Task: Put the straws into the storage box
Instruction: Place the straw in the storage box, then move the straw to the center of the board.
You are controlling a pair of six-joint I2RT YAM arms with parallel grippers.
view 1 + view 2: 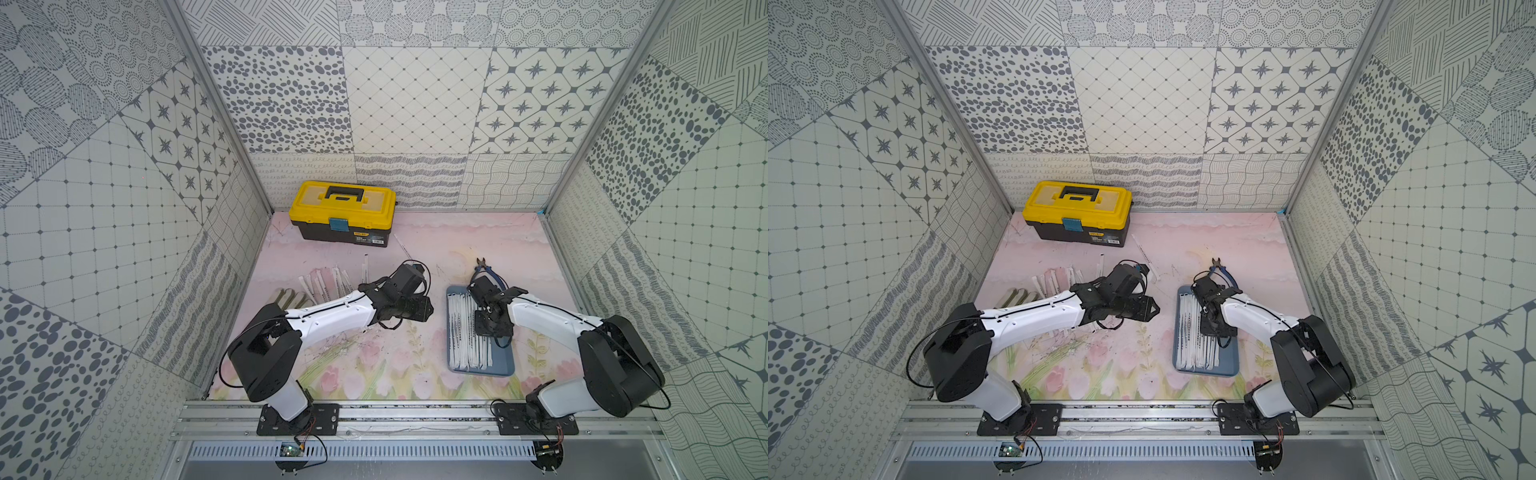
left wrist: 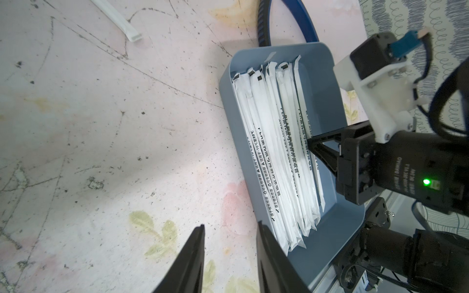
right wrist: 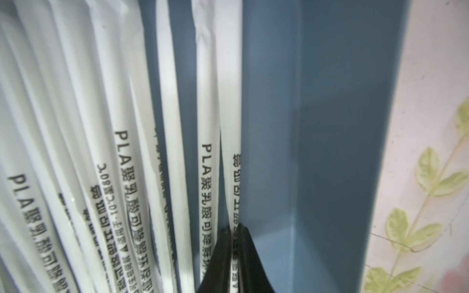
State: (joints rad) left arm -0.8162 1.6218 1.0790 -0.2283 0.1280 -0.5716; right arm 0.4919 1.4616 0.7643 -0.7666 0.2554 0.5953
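The storage box (image 1: 505, 365) (image 1: 1229, 365) is a shallow blue-grey tray at the front right, and several white-wrapped straws (image 1: 465, 332) (image 2: 274, 152) lie lengthwise in it. My right gripper (image 3: 236, 225) (image 2: 309, 142) reaches down inside the box, shut on the outermost straw (image 3: 229, 101) beside the bare tray floor (image 3: 330, 126). More straws (image 1: 324, 282) (image 1: 1054, 278) lie fanned on the mat at the left, partly under my left arm. One lone straw (image 1: 402, 245) (image 2: 119, 22) lies further back. My left gripper (image 2: 230, 224) (image 1: 428, 309) hovers open and empty just left of the box.
Blue-handled pliers (image 1: 488, 270) (image 2: 264, 22) lie just behind the box. A yellow-lidded toolbox (image 1: 345, 212) (image 1: 1077, 212) stands at the back left. Olive-beige gloves (image 1: 286, 299) lie left of the loose straws. Patterned walls enclose the floral mat on three sides.
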